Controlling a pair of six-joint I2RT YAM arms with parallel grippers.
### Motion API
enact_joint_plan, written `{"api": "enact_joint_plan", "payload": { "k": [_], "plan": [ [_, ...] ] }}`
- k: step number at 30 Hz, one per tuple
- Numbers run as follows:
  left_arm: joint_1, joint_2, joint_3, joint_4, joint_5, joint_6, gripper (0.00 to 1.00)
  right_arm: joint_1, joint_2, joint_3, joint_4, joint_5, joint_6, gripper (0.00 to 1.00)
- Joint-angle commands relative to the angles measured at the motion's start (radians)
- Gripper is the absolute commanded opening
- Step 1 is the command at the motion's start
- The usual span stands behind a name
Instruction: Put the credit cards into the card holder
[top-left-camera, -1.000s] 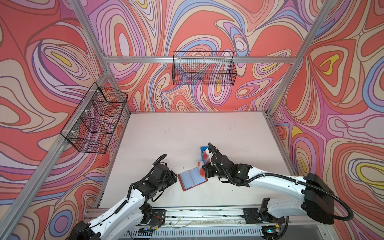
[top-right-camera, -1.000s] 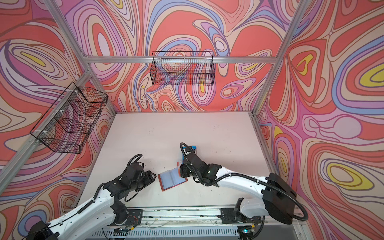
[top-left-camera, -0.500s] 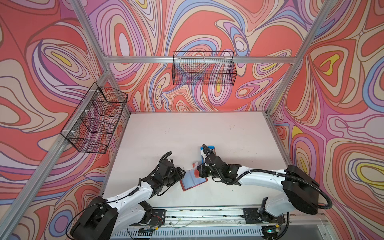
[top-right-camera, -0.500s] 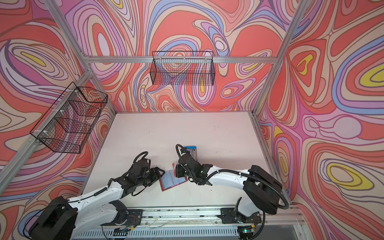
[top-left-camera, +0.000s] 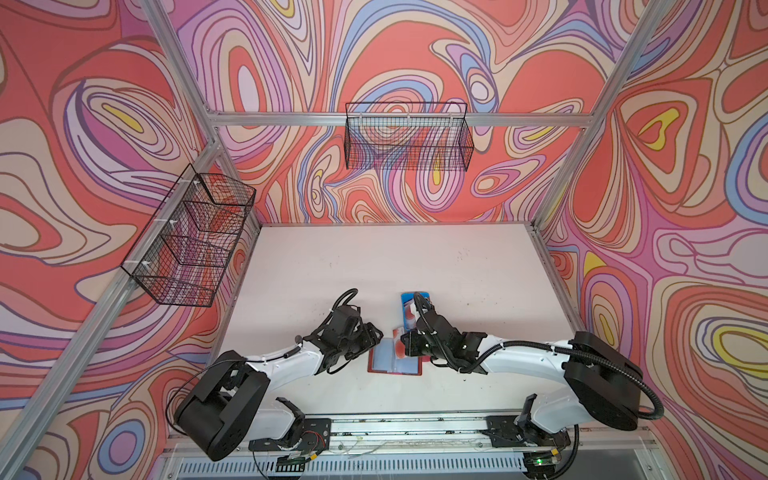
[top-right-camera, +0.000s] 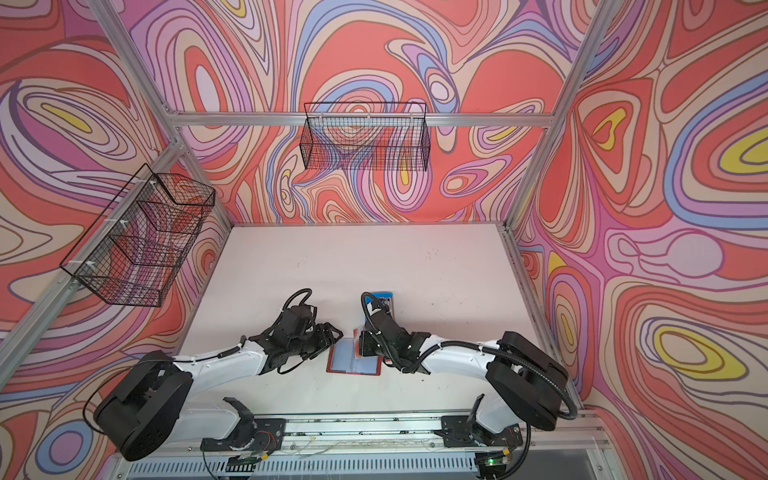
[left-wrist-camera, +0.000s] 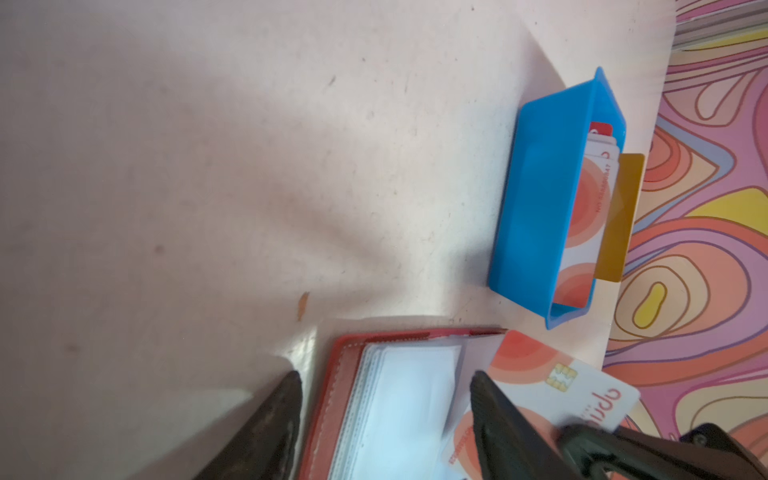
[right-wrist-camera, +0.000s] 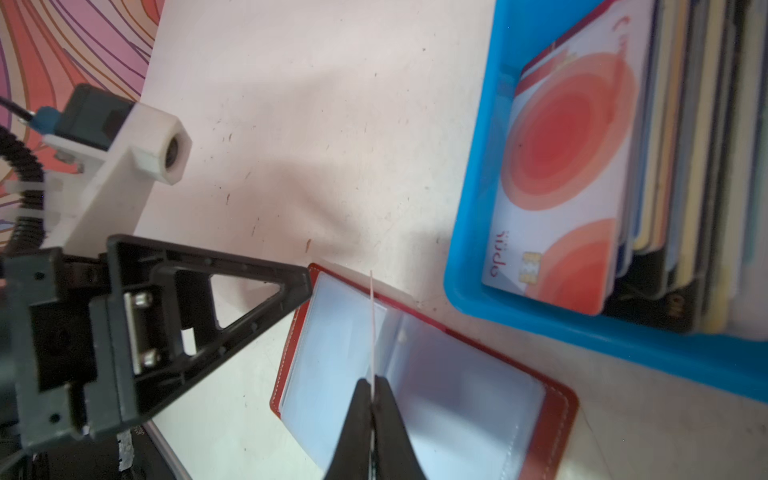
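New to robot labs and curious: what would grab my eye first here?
The loud swirly walls surround everything. Near the front of the table, the right claw pinches a white card over an open red card holder. Just beyond sits a blue tray packed with cards.

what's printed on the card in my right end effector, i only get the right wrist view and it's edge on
observer: the card is white with orange-red circles and a gold chip
operator: is the left end effector open, i see one finger only
observer: yes, the left end effector is open, one finger on either side of the sleeve stack in the card holder
operator: any card poking out of the tray
observer: a yellow card sticks up past the rim of the blue tray
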Motion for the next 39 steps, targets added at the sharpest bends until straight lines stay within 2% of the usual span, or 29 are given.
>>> {"api": "enact_joint_plan", "payload": {
  "k": [1,6,14,23,34,39],
  "plan": [
    [-0.003,-0.090,-0.030,-0.138,-0.098,0.029,0.68,-0.002,-0.057,-0.039,0.030,0.026,0.085,0.00],
    [-0.003,-0.174,-0.096,-0.111,-0.082,0.039,0.72,-0.002,-0.079,-0.140,0.178,0.001,0.198,0.00],
    [-0.008,-0.096,-0.100,-0.045,0.023,0.096,0.70,0.001,-0.021,-0.206,0.359,-0.034,0.299,0.00],
    [-0.046,-0.053,-0.093,-0.005,0.047,0.092,0.69,-0.001,0.060,-0.196,0.414,-0.062,0.321,0.00],
    [-0.072,-0.104,-0.094,-0.033,0.043,0.081,0.69,0.002,0.087,-0.241,0.489,-0.081,0.384,0.00],
    [-0.076,-0.136,-0.102,-0.055,0.026,0.081,0.70,0.012,0.083,-0.248,0.469,-0.063,0.397,0.00]
  ]
}}
